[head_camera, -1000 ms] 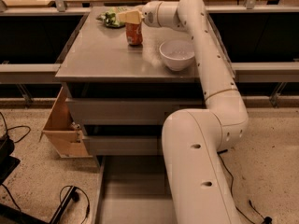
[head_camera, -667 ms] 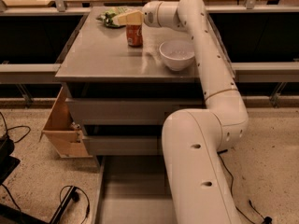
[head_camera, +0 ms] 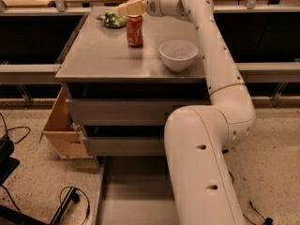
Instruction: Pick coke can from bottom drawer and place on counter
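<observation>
Red and upright, the coke can [head_camera: 134, 30] stands on the grey counter [head_camera: 103, 55], toward its 12 o'clock edge and out of the bottom drawer [head_camera: 133, 191]. Your hand [head_camera: 131, 7] hangs at the can's 12 o'clock, just over its silver top. You cannot tell whether the hand is open or closed, nor whether it touches the can; its working end is turned toward 9 o'clock. The green bag [head_camera: 111, 20] at the can's 10 o'clock is partly hidden behind the hand.

The bottom drawer is pulled out toward 6 o'clock. The arm's [head_camera: 206, 163] thick lower link covers its right side, and the frame edge cuts off its front. The white bowl [head_camera: 178, 54] sits at the can's 4 o'clock, apart from it.

Against a second ago, the hand sits a little higher over the can. The can and the bowl are where they were.
</observation>
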Controlling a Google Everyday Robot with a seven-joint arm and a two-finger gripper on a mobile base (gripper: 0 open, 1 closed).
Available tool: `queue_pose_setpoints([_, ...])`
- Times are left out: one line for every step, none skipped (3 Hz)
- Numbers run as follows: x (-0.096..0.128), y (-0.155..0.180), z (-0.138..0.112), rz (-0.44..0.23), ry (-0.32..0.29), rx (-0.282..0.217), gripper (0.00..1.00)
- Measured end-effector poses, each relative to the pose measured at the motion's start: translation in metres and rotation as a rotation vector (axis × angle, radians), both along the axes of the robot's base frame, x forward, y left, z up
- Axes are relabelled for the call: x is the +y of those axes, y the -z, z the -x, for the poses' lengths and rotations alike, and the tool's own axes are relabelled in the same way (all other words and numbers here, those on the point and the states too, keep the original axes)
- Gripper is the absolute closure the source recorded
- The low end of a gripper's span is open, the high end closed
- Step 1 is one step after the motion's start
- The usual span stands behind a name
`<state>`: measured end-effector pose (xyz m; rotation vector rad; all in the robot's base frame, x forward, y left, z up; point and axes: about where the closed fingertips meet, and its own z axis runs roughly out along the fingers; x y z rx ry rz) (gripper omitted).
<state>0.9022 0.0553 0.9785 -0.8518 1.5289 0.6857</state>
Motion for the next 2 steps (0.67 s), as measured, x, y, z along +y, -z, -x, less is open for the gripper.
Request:
queue_pose_setpoints([0.007,-0.050,0.023,0.125,-0.006,-0.117,0.00])
queue_pose_setpoints([-0.018,-0.110,0.054,0.231,0.063,-0.186,0.00])
